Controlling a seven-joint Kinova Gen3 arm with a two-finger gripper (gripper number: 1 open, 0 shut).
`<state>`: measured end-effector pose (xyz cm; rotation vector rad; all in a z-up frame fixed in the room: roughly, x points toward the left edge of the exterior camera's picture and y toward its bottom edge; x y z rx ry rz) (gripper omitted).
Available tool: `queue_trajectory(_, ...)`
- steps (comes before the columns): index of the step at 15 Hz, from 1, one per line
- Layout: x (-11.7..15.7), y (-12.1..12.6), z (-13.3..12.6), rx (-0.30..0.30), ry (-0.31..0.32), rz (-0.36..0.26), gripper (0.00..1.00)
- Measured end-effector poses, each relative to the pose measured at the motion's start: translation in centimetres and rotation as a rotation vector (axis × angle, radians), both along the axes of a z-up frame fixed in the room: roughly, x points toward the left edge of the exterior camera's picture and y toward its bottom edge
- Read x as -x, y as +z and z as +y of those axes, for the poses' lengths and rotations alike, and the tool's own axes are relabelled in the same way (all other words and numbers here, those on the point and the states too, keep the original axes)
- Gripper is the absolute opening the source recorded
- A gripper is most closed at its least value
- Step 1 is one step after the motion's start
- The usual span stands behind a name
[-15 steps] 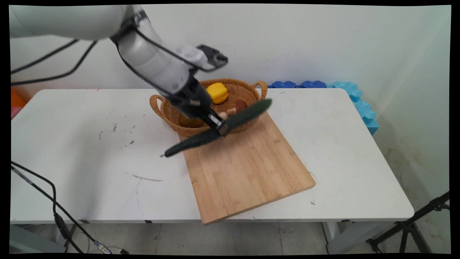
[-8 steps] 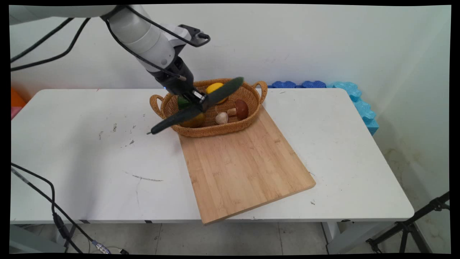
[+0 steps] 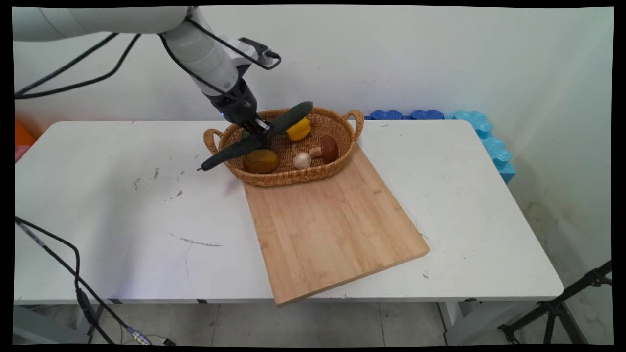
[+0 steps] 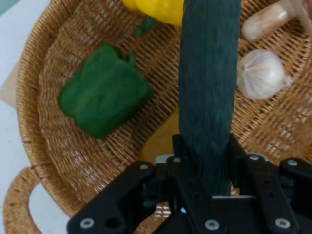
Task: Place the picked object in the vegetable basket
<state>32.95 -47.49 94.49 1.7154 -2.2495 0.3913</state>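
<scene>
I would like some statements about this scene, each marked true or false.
1. The gripper is shut on the cucumber. True.
2. The cucumber lies flat on the board. False: it is held above the basket.
3. A green pepper is in the basket. True.
4. The garlic sits on the table. False: it is in the basket.
5. The basket is empty. False: it also holds a yellow pepper and a mushroom.

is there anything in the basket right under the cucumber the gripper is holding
Yes. The gripper holds the cucumber over the wicker basket, and produce lies below it: a green pepper to one side, a garlic bulb to the other, a yellow pepper beyond, and an orange-yellow fruit partly beneath.
</scene>
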Motion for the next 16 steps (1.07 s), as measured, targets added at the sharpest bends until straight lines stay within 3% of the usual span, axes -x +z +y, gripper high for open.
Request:
queue_trajectory(10,0.8,-2.4,-2.6,0.012,-0.121,-0.022,0.0)
queue_trajectory(11,1.0,-2.4,-2.6,0.013,-0.131,-0.02,1.0)
queue_trajectory(16,1.6,-0.7,-2.2,0.05,-0.168,0.0,1.0)
